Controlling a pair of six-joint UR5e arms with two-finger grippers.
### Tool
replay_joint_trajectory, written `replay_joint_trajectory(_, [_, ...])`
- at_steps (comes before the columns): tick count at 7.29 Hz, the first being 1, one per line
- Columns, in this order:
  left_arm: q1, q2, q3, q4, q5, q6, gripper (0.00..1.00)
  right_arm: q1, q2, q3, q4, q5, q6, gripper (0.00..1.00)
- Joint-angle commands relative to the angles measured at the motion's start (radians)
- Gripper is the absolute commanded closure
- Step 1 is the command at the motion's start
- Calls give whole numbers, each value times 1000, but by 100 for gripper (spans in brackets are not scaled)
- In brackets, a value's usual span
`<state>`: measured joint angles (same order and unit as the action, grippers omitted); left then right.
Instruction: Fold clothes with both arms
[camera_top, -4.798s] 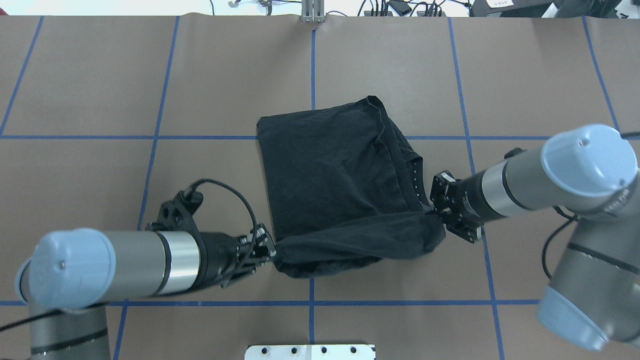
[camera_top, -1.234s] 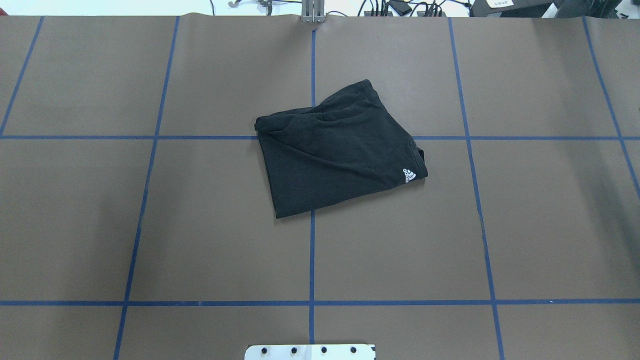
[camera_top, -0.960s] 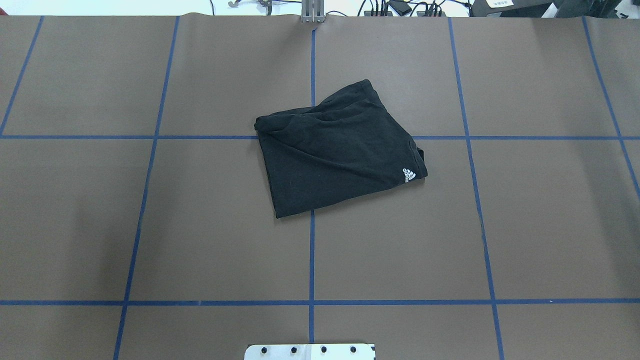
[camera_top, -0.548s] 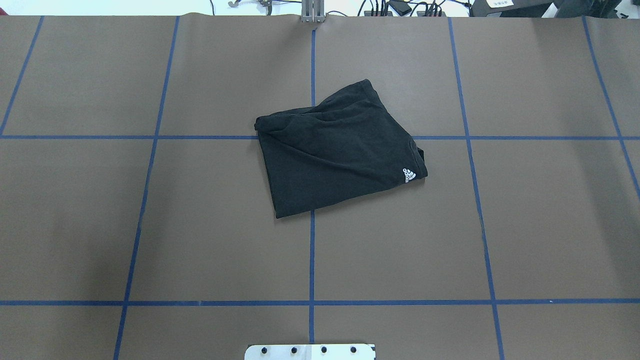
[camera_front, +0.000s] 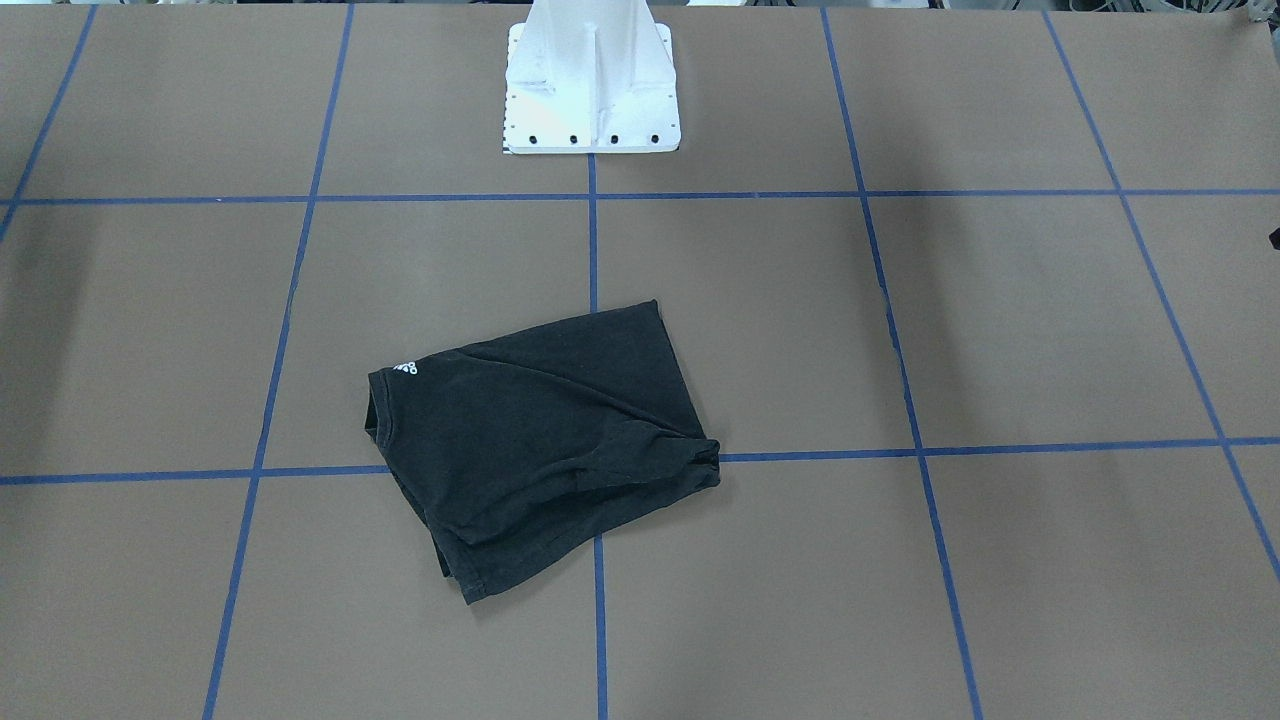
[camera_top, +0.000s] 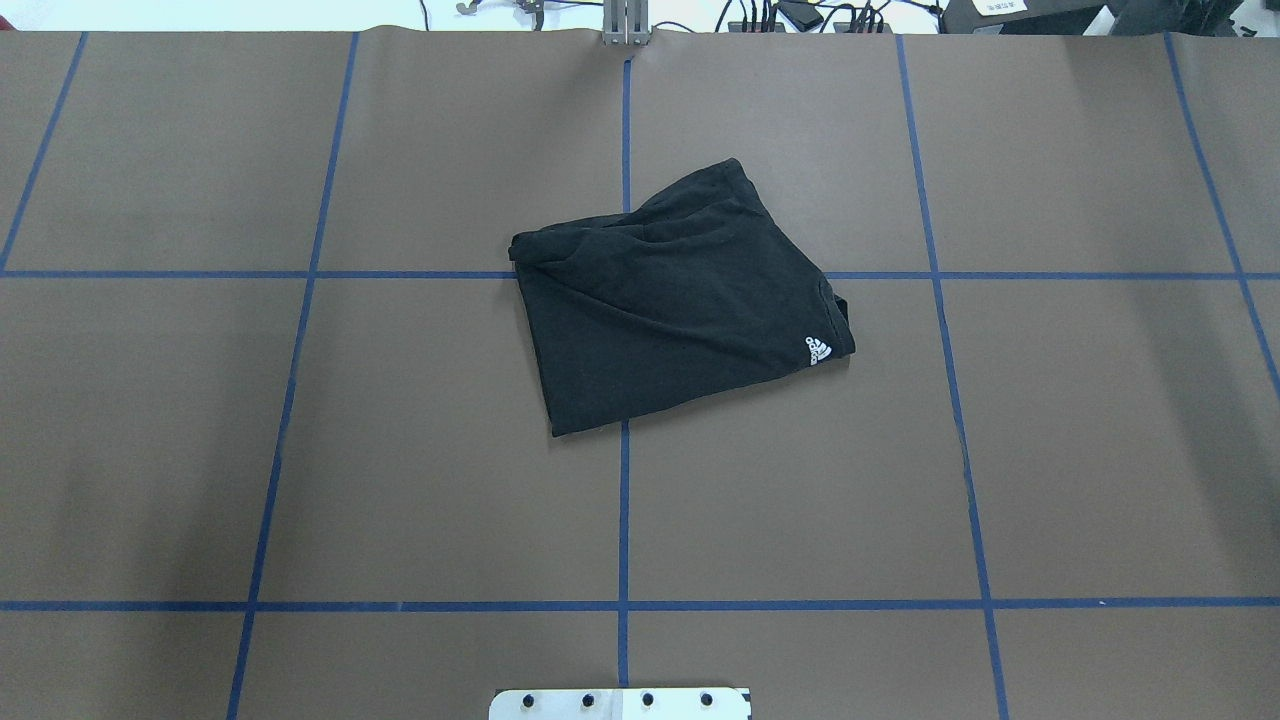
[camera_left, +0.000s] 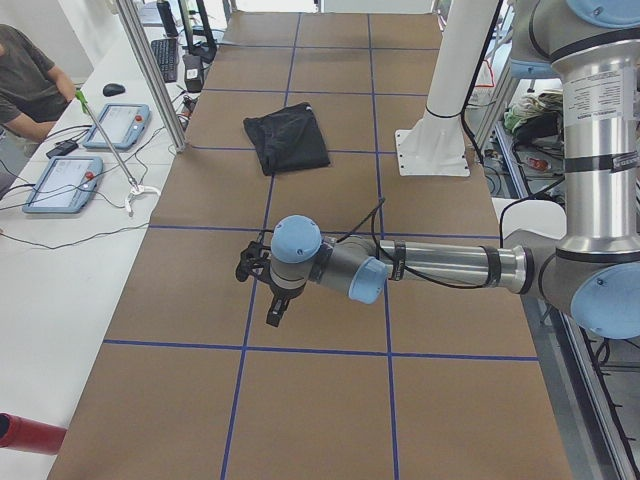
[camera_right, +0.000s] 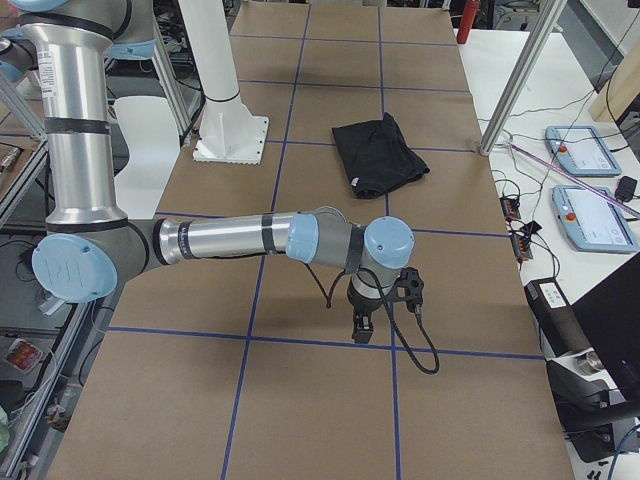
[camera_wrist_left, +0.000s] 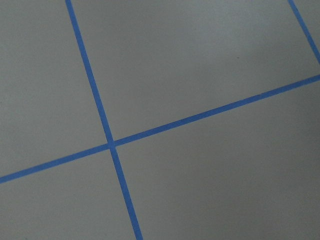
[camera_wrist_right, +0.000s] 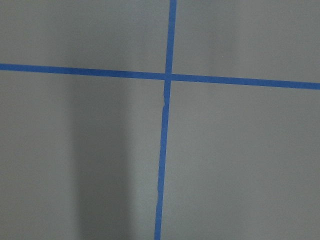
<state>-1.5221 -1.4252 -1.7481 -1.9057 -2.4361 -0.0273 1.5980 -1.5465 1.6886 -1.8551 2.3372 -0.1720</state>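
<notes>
1. Brown paper-like sheeting covers the desk (camera_top: 400, 480), matte and smooth, ruled into squares by blue tape lines (camera_top: 623, 520). A white bolted pedestal (camera_front: 590, 80) stands at the robot's edge.
2. Silver-grey and tubular, each arm reaches low over bare desk toward its own end. The left claw (camera_left: 273, 315) and right claw (camera_right: 360, 325) are both well apart from the cloth. Only the side cameras show them, and both are wide open.
3. Near the desk's middle, across a tape crossing, lies the black T-shirt (camera_top: 680, 310). It is folded into a rough rectangle skewed to the desk's edges, with a small white logo (camera_top: 818, 350) at the corner toward the right end.
4. It looks like soft, thin knit, with a bunched ridge along its far side and layered hems showing.
5. My judgement of the risk: pinching only the top layer would peel the fold open, and dragging could smear the packet or ruck the paper.
</notes>
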Motion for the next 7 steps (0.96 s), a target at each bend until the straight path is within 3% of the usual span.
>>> replay_joint_trajectory(1, [-7,-33,-14,7,5,-6,0,-3,-13,9,-1,27,18,0])
replay_joint_trajectory(3, [-6,-61,-14,11,92,-16,0,-6,-29,23,8,30,81,0])
replay_joint_trajectory(7, [-6,-64,-18,7,95,-20,0,-13,-55,26,8,28,81,0])
